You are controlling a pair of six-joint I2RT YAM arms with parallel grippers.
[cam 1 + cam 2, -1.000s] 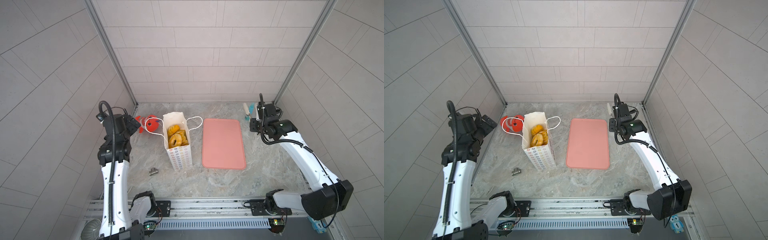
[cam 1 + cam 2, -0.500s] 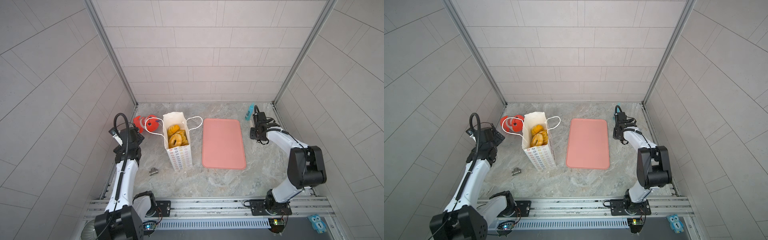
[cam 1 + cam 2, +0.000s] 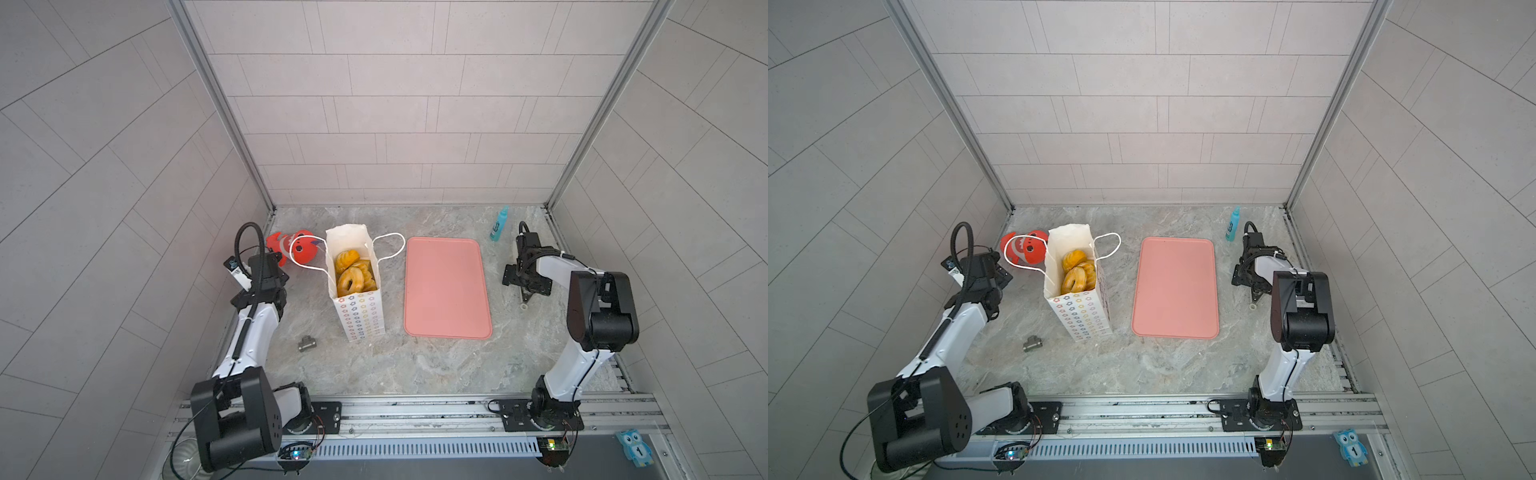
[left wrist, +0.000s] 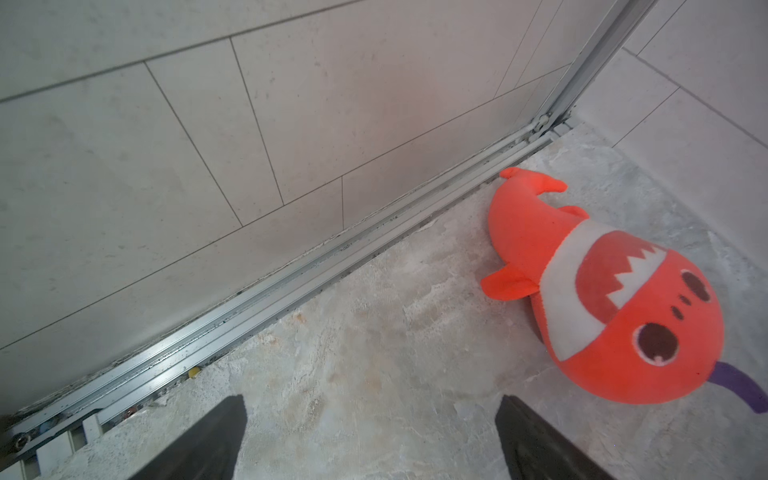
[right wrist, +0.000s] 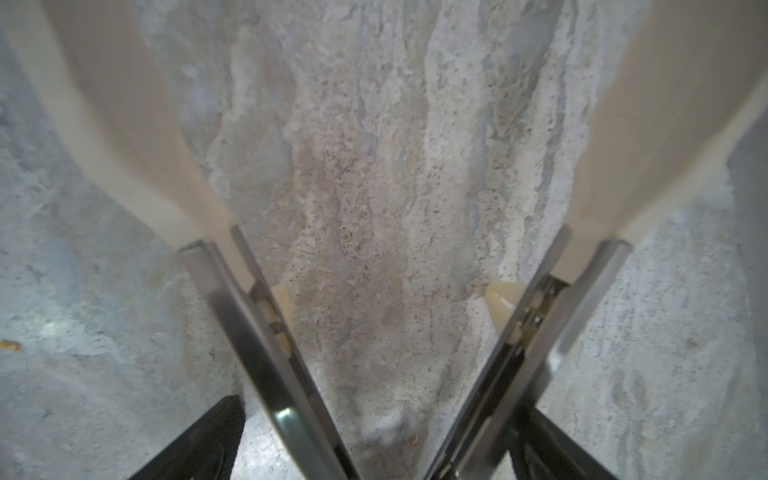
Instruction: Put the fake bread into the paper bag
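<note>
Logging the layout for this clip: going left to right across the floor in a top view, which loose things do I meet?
red plush fish → paper bag → pink tray → teal bottle

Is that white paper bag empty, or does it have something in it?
Not empty. The paper bag stands upright with its top open, and golden fake bread is piled inside.
</note>
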